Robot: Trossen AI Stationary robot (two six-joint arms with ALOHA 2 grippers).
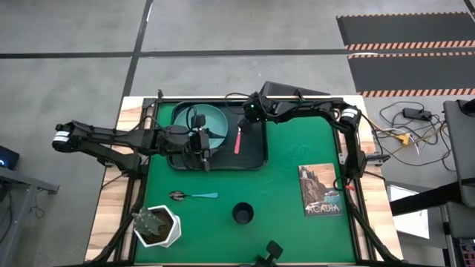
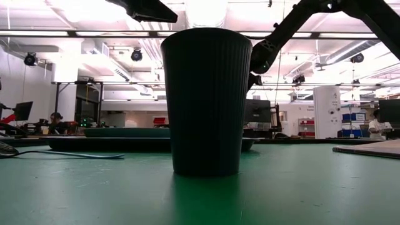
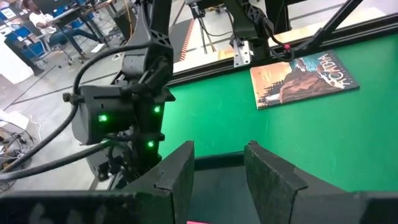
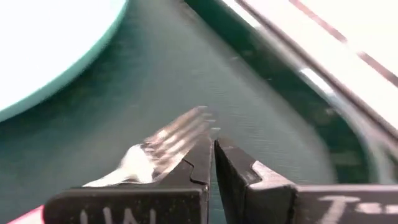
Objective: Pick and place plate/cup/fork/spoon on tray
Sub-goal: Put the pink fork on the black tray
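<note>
The black tray (image 1: pixel 256 152) lies at the far middle of the green mat. The teal plate (image 1: pixel 211 122) sits in its left half. The pink-handled fork (image 1: pixel 238 140) lies flat in its right half, with the tines (image 4: pixel 177 140) toward the far edge. My right gripper (image 1: pixel 248 116) is shut low over the tines, also seen in its wrist view (image 4: pixel 213 154). My left gripper (image 1: pixel 203 157) is open and empty over the plate's right edge. The dark cup (image 1: pixel 243 213) stands upright on the mat. The blue-handled spoon (image 1: pixel 194 196) lies flat to the cup's left. My right gripper's shut fingers (image 4: pixel 193 165) point down, right beside the fork's tines (image 4: pixel 168 149) on the tray floor. The left finger covers the fork's neck. I cannot tell whether it touches the fork.
A white hexagonal plant pot (image 1: pixel 157 227) stands at the near left corner. A book (image 1: pixel 320 190) lies on the mat at the right. Bare mat lies between the tray and the cup. In the low view the cup (image 2: pixel 206 100) fills the middle.
</note>
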